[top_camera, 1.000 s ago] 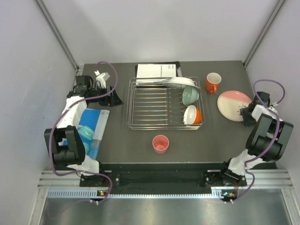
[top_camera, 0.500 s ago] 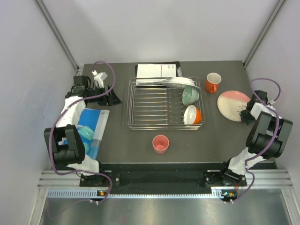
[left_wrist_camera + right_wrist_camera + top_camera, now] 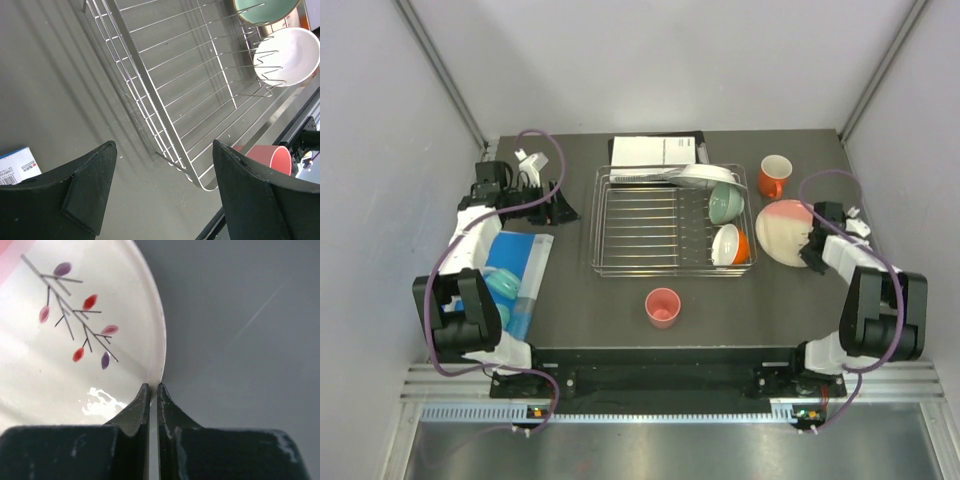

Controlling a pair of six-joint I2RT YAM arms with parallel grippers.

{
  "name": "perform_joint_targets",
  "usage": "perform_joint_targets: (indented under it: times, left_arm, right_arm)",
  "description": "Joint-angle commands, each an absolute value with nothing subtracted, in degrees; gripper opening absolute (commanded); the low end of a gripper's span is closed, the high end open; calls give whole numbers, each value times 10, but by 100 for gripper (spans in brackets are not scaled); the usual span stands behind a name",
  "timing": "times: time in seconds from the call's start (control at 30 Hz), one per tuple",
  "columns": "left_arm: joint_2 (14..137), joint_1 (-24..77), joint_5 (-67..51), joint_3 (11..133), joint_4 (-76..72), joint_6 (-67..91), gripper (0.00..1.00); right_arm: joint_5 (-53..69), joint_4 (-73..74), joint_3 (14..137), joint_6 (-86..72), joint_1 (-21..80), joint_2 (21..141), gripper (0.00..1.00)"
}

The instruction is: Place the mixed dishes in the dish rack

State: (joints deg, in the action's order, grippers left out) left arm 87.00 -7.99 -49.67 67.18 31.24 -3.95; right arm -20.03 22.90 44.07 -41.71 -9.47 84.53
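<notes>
Top external view: the rectangular silver wire dish rack (image 3: 650,222) sits central, with the round pale pink twig-print plate (image 3: 778,235) just right of it. The right gripper (image 3: 153,390) is clamped on 1 thin spot of the plate's rim, and I judge that so shallow a pinch could let the plate slip or swing. The left gripper (image 3: 165,190) has its fingers apart.

Dark grey matte tabletop (image 3: 570,290) under me, one pale scratch (image 3: 260,315) showing in my right wrist view. Pale lilac-white panel walls on three sides: left wall (image 3: 380,150), back wall (image 3: 660,60), right wall (image 3: 925,130). Aluminium corner posts (image 3: 442,72) slant up from both far corners. Slotted aluminium rail (image 3: 660,378) along near edge, brushed metal sheet (image 3: 660,450) below it. Light soft, even; shadows weak.
</notes>
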Motion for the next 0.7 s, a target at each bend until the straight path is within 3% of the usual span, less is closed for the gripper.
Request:
perform_joint_targets:
  times: [0.0, 0.27, 0.53, 0.67]
  left_arm:
    - [837, -83, -511, 687, 307, -35, 82]
    - [815, -83, -513, 692, 309, -22, 82]
    - [800, -83, -516, 693, 312, -23, 82]
    - [801, -82, -512, 687, 319, -32, 82]
  right_arm:
    - [-124, 328, 374, -386, -32, 792, 0]
    - [-114, 446, 342, -465, 106, 659, 0]
    - [-80, 524, 342, -555, 234, 612, 0]
    - [-68, 546, 360, -566, 257, 611, 18]
